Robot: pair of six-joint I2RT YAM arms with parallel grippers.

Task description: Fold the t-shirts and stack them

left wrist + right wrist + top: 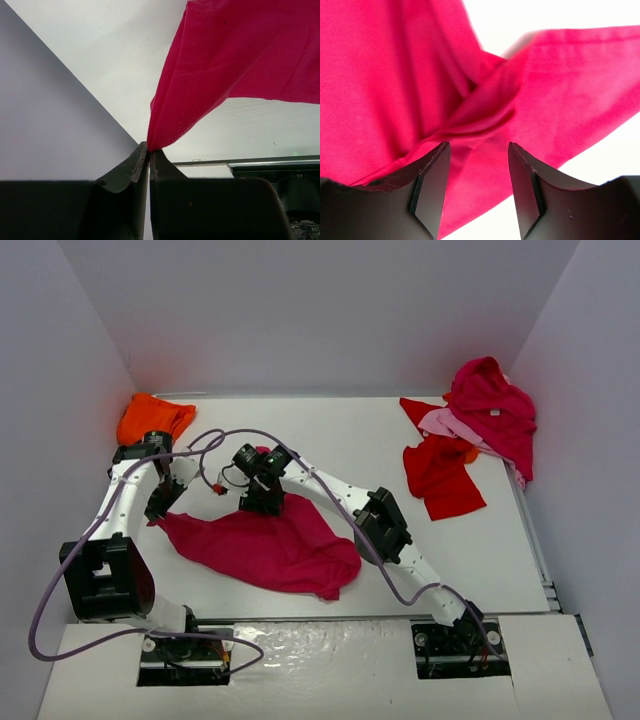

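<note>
A crumpled crimson cotton t-shirt (270, 550) is laid on the white table (340, 435) near the front edge, between the two arms. Its left corner is pinched by the pressed-together fingers of the left gripper (148, 147), seemingly so the cloth can be drawn taut. The right gripper (477, 150) is held spread over a bunched fold, nothing clasped, presumably to be closed there. An orange garment (152, 418) and a red-and-pink heap of shirts (480, 420) are kept well apart.
</note>
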